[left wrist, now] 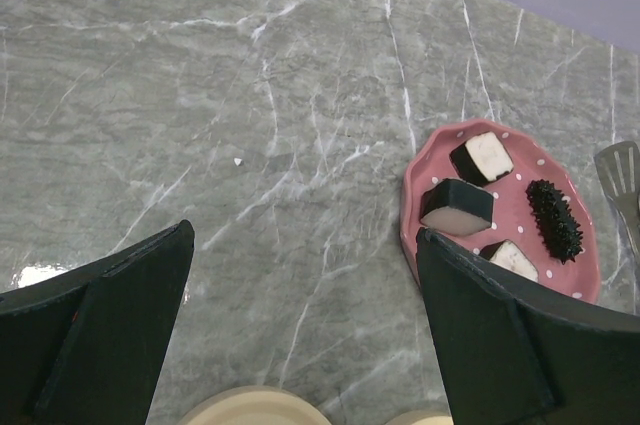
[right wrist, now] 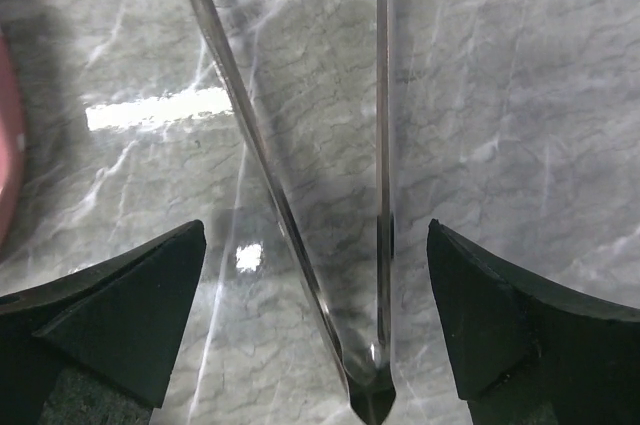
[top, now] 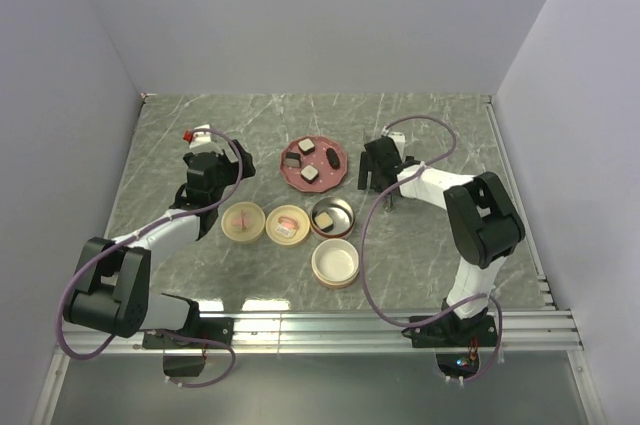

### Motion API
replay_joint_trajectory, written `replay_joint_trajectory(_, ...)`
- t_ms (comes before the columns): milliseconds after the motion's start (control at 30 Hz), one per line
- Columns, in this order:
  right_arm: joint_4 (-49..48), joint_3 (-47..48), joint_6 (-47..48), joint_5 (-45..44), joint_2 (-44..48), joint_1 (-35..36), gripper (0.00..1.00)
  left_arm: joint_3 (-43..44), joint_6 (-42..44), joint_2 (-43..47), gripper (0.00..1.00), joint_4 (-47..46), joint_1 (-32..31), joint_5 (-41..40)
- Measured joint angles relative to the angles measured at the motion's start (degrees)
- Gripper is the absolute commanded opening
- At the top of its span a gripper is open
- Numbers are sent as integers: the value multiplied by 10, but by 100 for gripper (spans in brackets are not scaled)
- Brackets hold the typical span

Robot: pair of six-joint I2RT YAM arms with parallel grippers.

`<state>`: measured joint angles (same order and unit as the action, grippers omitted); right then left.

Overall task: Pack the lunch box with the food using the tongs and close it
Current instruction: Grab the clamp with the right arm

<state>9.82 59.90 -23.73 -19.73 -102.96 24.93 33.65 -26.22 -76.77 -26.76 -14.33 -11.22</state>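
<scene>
— So, what do we take in first?

— We start with the grey veined desk (top: 430,135). The left arm (top: 150,235) and the right arm (top: 480,215) both reach out over it from the near edge.

— And the hands?

— We see the left hand (left wrist: 303,235) spread wide with nothing in it, hanging above bare desk to the left of the pink plate (left wrist: 512,207). The right hand (right wrist: 316,230) is spread too, low over the desk just right of that plate.

— What sits nearer the arms?

— We count a cream round bowl (top: 335,280) and, touching it on the far side, a metal-lined round bowl (top: 347,207). Left of those lie two round cream lids (top: 243,222) with pink-red knobs, side by side.

— Where are the tongs?

— We find the tongs (right wrist: 383,145) lying on the desk between the right hand's fingers (right wrist: 130,315). Their joined end points toward the wrist, and neither finger touches them.

— And the food?

— We see the food (left wrist: 457,207) on the plate: three black-and-pale blocks and one dark bumpy piece, close together but apart.
</scene>
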Motion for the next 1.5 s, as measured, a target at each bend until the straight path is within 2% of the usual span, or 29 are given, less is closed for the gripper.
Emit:
replay_joint_trajectory(133, 3, 10, -9, 13, -20, -6, 98, 0, 0, 0, 100, 0, 0, 0)
replay_joint_trajectory(233, 8, 25, -19, 17, -33, -9, 93, 0, 0, 0, 100, 0, 0, 0)
replay_joint_trajectory(433, 18, 51, -31, 15, -52, -11, 70, 0, 0, 0, 99, -1, 0, 0)
replay_joint_trajectory(567, 20, 52, -39, 13, -53, -11, 49, 0, 0, 0, 99, -2, 0, 0)
replay_joint_trajectory(633, 20, 52, -42, 13, -53, -11, 42, 0, 0, 0, 100, -2, 0, 0)
replay_joint_trajectory(667, 21, 52, -44, 12, -53, -11, 33, 0, 0, 0, 99, -2, 0, 0)
replay_joint_trajectory(833, 23, 52, -52, 8, -53, -9, 19, 0, 0, 0, 99, -2, 0, 1)
replay_joint_trajectory(1133, 21, 30, -49, 4, -35, -2, 6, 0, 0, 0, 99, -4, 0, 5)
replay_joint_trajectory(1500, 31, -10, -21, 34, 44, 4, 0, 0, 0, 0, 99, -4, 0, 5)
